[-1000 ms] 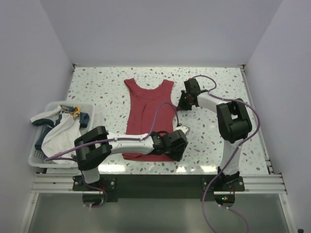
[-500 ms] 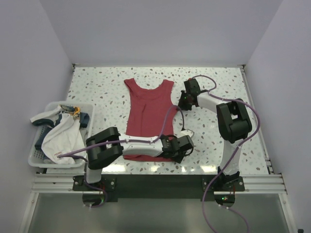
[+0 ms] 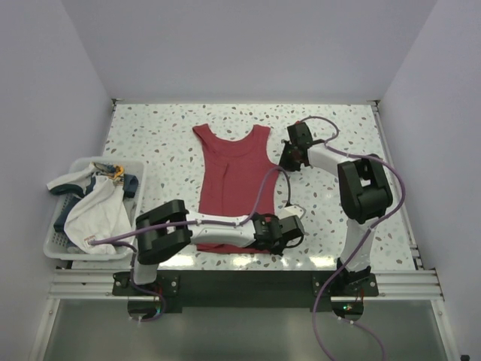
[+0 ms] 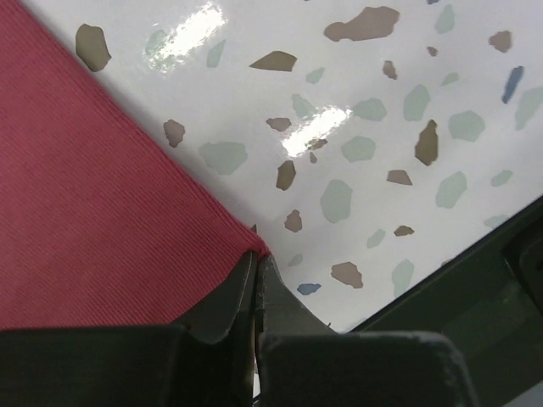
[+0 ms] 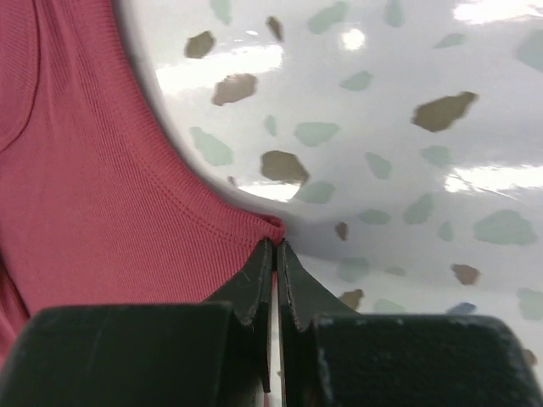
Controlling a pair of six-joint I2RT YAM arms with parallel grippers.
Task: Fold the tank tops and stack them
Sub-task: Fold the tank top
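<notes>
Top external view: on the table (image 3: 150, 135) the red top (image 3: 233, 177) is laid flat at centre, its lower edge partly hidden by the left arm (image 3: 218, 222). At left, the white top (image 3: 94, 210) is bunched in the basket (image 3: 52, 248). The left gripper (image 4: 256, 259) is clamped on the red top's hem corner, and the right gripper (image 5: 277, 246) on its side corner.

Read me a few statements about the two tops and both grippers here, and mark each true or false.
1. The dark red tank top lies spread flat on the table. True.
2. The white tank top sits folded on the red one. False: it lies bunched in the basket at the left.
3. The left gripper is shut on the red top's hem corner. True.
4. The right gripper hangs open over the neckline. False: it is shut on the top's edge below the armhole.
</notes>
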